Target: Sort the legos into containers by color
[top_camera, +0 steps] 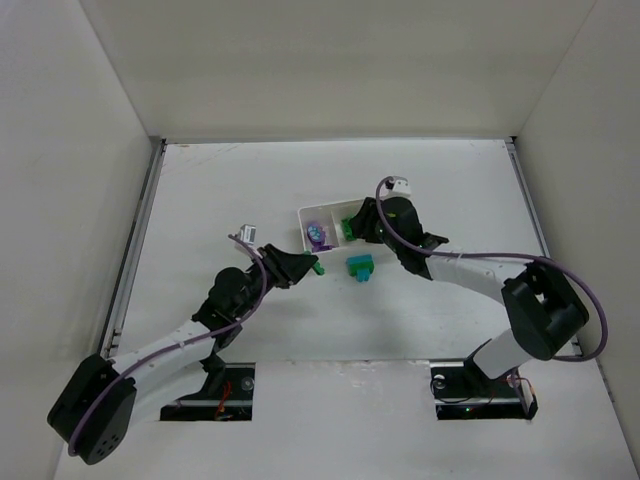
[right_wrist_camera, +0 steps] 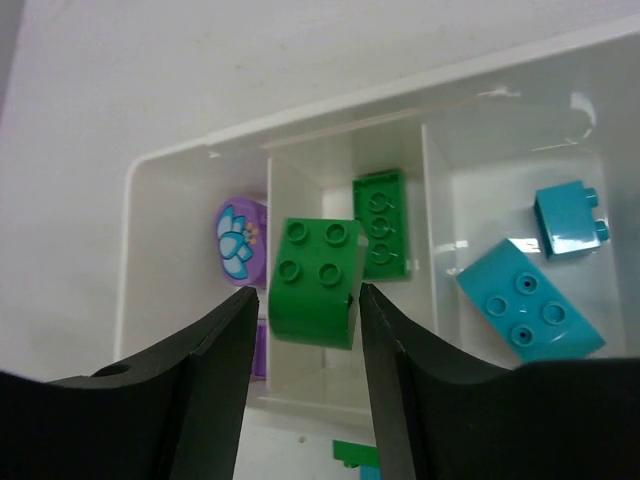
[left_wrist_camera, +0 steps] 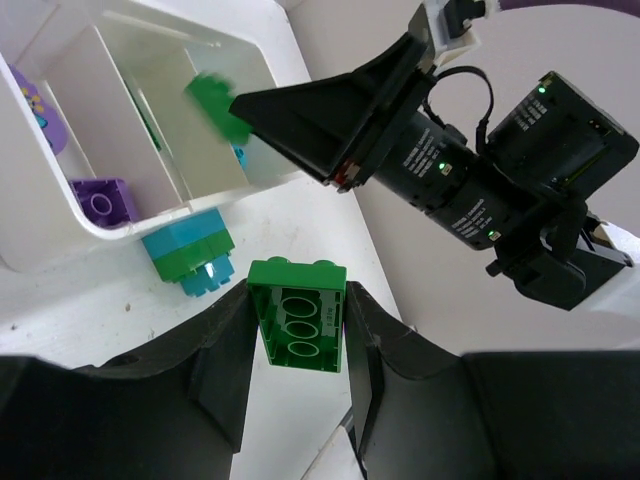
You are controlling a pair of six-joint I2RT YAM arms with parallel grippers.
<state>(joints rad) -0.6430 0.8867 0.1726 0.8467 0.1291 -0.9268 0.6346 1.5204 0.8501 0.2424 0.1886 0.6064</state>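
Releasing a green lego (right_wrist_camera: 312,280) from my right gripper (right_wrist_camera: 305,312) above the white tray (right_wrist_camera: 138,300), mid-table. My left gripper (left_wrist_camera: 298,350) clamps a second green lego (left_wrist_camera: 298,310) just off the tray's near side.

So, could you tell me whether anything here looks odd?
Yes: a stack of teal and green plastic bricks sits on the table outside the white plastic tray, two colours joined, so unsortable as is.

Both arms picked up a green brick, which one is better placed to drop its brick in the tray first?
Right, likely. The right gripper is releasing its green brick above the tray, at the middle compartment where a green piece lies. The left gripper holds its own brick outside the tray.
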